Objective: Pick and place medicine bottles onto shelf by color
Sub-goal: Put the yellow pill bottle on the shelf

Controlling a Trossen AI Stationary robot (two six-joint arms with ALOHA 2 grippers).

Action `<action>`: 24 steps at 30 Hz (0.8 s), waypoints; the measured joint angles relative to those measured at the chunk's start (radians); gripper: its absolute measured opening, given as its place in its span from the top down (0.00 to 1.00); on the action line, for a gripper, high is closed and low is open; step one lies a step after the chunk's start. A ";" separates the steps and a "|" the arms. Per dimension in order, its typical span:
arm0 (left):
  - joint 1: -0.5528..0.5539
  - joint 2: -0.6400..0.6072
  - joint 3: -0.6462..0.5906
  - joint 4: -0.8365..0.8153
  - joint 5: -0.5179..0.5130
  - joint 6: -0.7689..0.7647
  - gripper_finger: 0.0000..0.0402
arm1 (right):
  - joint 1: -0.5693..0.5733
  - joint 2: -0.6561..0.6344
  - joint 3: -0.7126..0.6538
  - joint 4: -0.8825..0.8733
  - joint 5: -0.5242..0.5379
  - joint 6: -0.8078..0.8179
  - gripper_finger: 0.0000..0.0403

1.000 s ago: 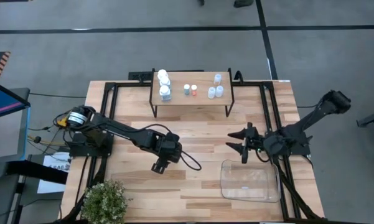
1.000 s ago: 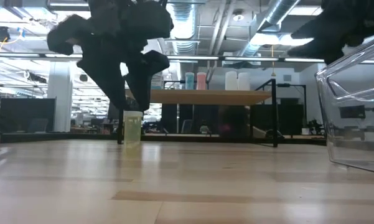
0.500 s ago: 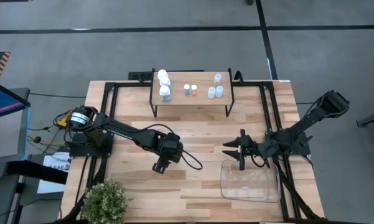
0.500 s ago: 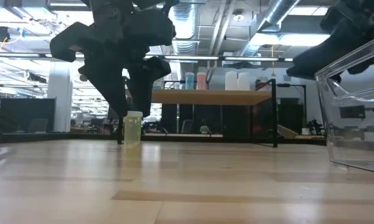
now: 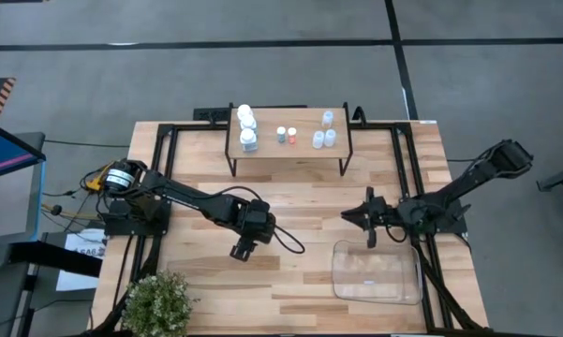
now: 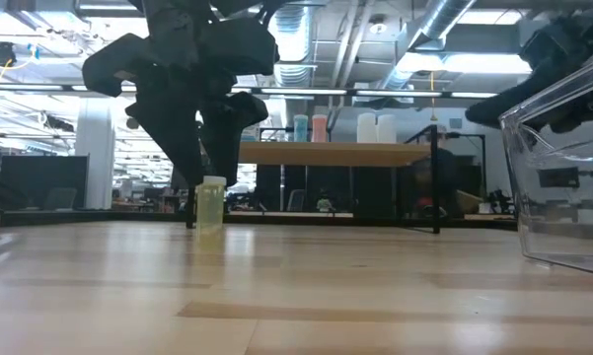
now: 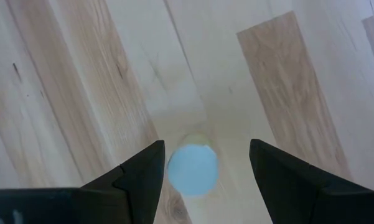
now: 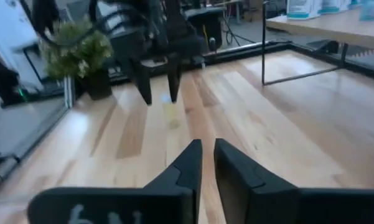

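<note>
A small bottle [image 7: 193, 170] with a pale cap and a yellowish body [image 6: 210, 205] stands upright on the table, left of centre. My left gripper [image 7: 206, 144] hangs over it, pointing down and open, one finger on either side of the cap and clear of it. The shelf [image 5: 288, 148] stands at the far edge. On it are white bottles [image 5: 247, 127], two tiny ones with blue-green and orange-red bodies [image 5: 286, 135] and clear-bluish ones [image 5: 326, 132]. My right gripper [image 8: 207, 148] hovers near the tray's far left corner, pointing toward the table's left. It is shut on nothing.
A clear plastic tray [image 5: 334, 271] lies at the near right, its wall [image 6: 562, 187] close to the low camera. A potted plant [image 5: 157, 301] stands at the near left corner. Bare tabletop lies between the standing bottle and the shelf.
My right gripper has sunk a little beside the tray and has shut its fingers, which stood wide apart a second ago. The bottle stands where it was.
</note>
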 joint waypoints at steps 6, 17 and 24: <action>0.000 0.000 0.000 0.000 0.001 -0.005 0.45 | 0.001 -0.117 0.000 -0.072 -0.005 -0.126 0.89; 0.000 -0.001 0.000 0.000 0.001 -0.029 0.45 | 0.001 -0.453 -0.001 -0.420 -0.005 -0.132 0.99; 0.000 -0.001 0.000 -0.001 0.000 -0.035 0.45 | 0.001 -0.676 -0.001 -0.653 -0.032 -0.138 0.96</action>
